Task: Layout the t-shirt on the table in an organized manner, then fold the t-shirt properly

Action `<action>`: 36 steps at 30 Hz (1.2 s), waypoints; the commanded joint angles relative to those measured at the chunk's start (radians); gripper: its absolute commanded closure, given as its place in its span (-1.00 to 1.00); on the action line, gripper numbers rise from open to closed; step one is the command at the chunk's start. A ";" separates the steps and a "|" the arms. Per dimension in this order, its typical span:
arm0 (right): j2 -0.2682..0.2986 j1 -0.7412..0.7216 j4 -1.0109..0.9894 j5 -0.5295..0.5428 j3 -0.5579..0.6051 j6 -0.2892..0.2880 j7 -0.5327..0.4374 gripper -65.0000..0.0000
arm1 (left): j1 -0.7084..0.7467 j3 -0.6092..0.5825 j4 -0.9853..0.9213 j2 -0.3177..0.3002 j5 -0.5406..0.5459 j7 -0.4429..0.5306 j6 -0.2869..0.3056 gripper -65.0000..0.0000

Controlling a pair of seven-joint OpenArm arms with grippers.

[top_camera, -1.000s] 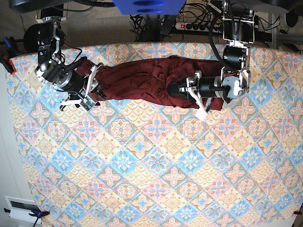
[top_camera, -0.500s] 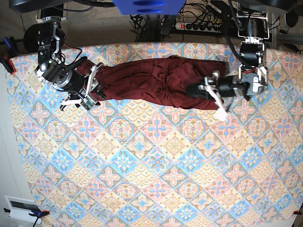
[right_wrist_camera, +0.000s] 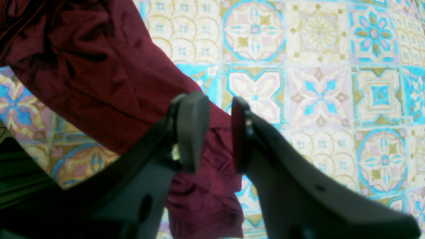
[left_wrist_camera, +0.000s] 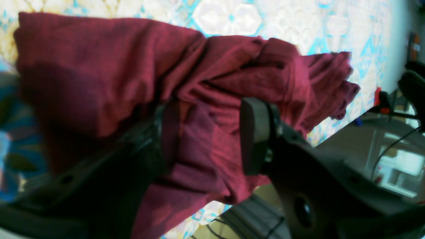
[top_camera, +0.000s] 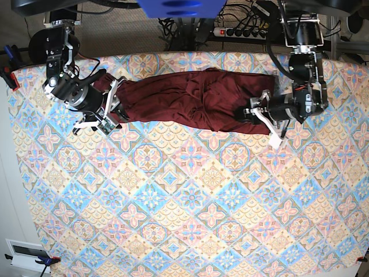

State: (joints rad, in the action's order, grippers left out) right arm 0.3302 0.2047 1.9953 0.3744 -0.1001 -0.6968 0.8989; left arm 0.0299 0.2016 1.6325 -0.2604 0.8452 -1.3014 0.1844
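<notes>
The t-shirt (top_camera: pixel 190 101) lies bunched lengthwise along the table's (top_camera: pixel 190 219) far edge, neither flat nor folded, the right gripper (right_wrist_camera: pixel 220 132) part open above one end and the left gripper (left_wrist_camera: pixel 202 136) part open above loose cloth at the other.

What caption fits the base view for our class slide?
Two arms hover over the bunched maroon t-shirt stretched across the far side of the patterned table.

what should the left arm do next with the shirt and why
Probably lower and shut the left pincer on the bunched t-shirt edge. Its jaws stand apart above the cloth, and the right pincer is part open above the other end, so both could grip and then spread it over the table.
</notes>
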 commanded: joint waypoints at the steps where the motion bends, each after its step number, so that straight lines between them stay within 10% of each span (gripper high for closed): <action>1: 0.010 -0.007 0.019 0.013 -0.003 -0.001 -0.021 0.53 | -0.015 0.003 0.015 0.002 -0.007 0.009 0.004 0.16; 17: 0.010 -0.009 0.017 0.013 0.000 -0.001 -0.021 0.53 | 0.069 0.006 0.248 0.046 -0.116 0.082 0.010 0.15; 36: 0.010 -0.007 0.017 0.013 0.000 -0.001 -0.021 0.53 | 0.002 0.009 0.036 0.057 -0.258 0.170 0.004 0.15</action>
State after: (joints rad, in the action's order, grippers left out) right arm 0.3298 0.2062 1.9953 0.3744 -0.0952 -0.6968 0.8989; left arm 0.0452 0.2054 1.6497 -0.1932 0.5781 -1.1477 0.1848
